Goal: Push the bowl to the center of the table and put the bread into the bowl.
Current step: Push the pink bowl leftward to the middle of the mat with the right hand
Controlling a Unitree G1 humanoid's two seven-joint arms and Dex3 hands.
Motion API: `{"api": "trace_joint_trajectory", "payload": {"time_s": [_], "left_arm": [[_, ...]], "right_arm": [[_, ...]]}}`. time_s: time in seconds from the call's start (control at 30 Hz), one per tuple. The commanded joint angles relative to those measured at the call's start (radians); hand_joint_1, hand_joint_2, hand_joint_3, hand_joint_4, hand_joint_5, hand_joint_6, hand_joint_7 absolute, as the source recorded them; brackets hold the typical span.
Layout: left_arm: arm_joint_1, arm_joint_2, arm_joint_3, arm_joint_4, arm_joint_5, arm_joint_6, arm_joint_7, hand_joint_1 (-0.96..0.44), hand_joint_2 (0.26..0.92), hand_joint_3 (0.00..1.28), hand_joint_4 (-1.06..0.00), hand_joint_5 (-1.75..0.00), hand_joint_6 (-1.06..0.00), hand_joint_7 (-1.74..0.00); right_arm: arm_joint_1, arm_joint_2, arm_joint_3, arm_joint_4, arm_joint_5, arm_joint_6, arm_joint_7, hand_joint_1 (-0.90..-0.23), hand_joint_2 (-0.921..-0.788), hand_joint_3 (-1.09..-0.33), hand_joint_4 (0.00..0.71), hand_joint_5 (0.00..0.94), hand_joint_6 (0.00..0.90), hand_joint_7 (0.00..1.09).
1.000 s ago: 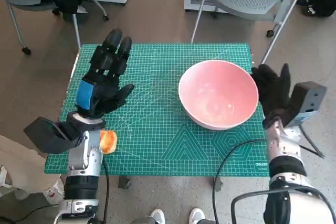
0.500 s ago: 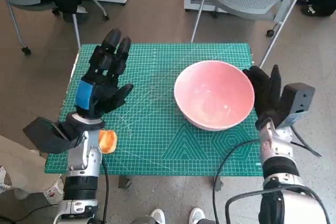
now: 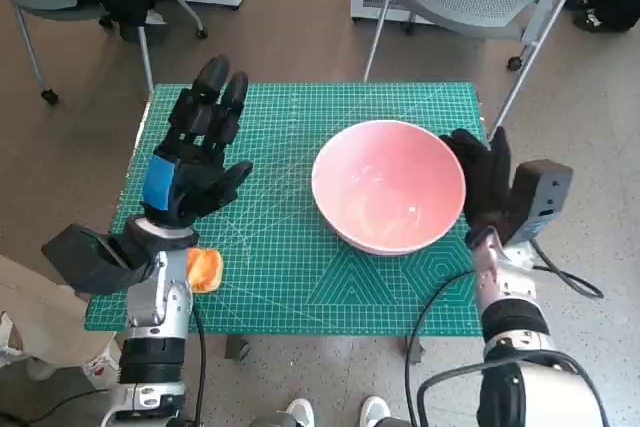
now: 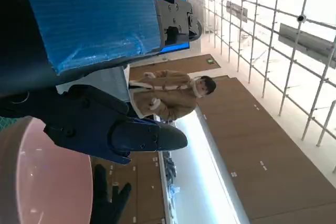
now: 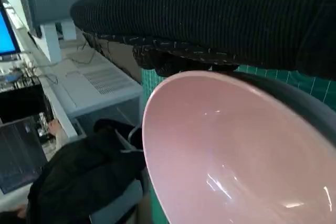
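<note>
The green surface (image 3: pixel 300 277) is carrying a pale pink bowl (image 3: pixel 388 185), sitting empty right of its middle. The gloved right hand (image 3: pixel 480 179) is pressing flat against the bowl's side, fingers apart. The left hand (image 3: pixel 195 147) is hovering spread, holding nothing. The orange-brown bread (image 3: pixel 205 269) is lying at the surface's near left edge.

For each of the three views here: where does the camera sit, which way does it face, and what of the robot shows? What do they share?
Head view: steeply down on the green mat; both forearms, left hand, right hand against the pink bowl, bread.
Left wrist view: behind the taped left hand, facing across the room; a person beyond.
Right wrist view: behind the gloved right hand, onto the bowl.
Shared: the bowl appears in all three.
</note>
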State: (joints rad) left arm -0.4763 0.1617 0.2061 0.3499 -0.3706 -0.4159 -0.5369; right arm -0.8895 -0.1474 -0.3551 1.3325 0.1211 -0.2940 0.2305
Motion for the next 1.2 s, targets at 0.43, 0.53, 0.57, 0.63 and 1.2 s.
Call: {"api": "trace_joint_trajectory", "payload": {"time_s": [0.43, 0.53, 0.57, 0.63, 1.2], "left_arm": [[0.028, 0.011, 0.008, -0.046, -0.021, 0.020, -0.003, -0.53, 0.921, 0.25, -0.05, 0.00, -0.12, -0.23], [0.033, 0.012, 0.008, -0.057, -0.026, 0.029, 0.000, -0.52, 0.921, 0.25, -0.05, 0.00, -0.12, -0.23], [0.034, 0.013, 0.008, -0.061, -0.027, 0.031, 0.002, -0.52, 0.921, 0.25, -0.05, 0.00, -0.12, -0.23], [0.038, 0.013, 0.007, -0.069, -0.029, 0.036, 0.004, -0.52, 0.921, 0.25, -0.05, 0.00, -0.11, -0.24], [0.070, 0.024, 0.011, -0.149, -0.033, 0.075, 0.033, -0.50, 0.921, 0.28, -0.04, 0.00, 0.00, -0.44]], "right_arm": [[-0.022, 0.044, 0.044, 0.010, -0.038, 0.015, -0.014, -0.627, -0.921, -0.876, 0.004, 0.000, 0.092, 0.02], [-0.028, 0.054, 0.046, 0.010, -0.039, 0.015, -0.010, -0.622, -0.921, -0.883, 0.000, -0.001, 0.090, 0.02], [-0.029, 0.056, 0.047, 0.010, -0.039, 0.015, -0.009, -0.622, -0.921, -0.884, 0.000, -0.001, 0.090, 0.02], [-0.032, 0.062, 0.050, 0.010, -0.040, 0.013, -0.008, -0.620, -0.921, -0.886, -0.001, -0.001, 0.089, 0.02], [-0.057, 0.119, 0.070, 0.011, -0.048, 0.016, 0.001, -0.613, -0.921, -0.904, 0.002, 0.001, 0.089, 0.02]]}}
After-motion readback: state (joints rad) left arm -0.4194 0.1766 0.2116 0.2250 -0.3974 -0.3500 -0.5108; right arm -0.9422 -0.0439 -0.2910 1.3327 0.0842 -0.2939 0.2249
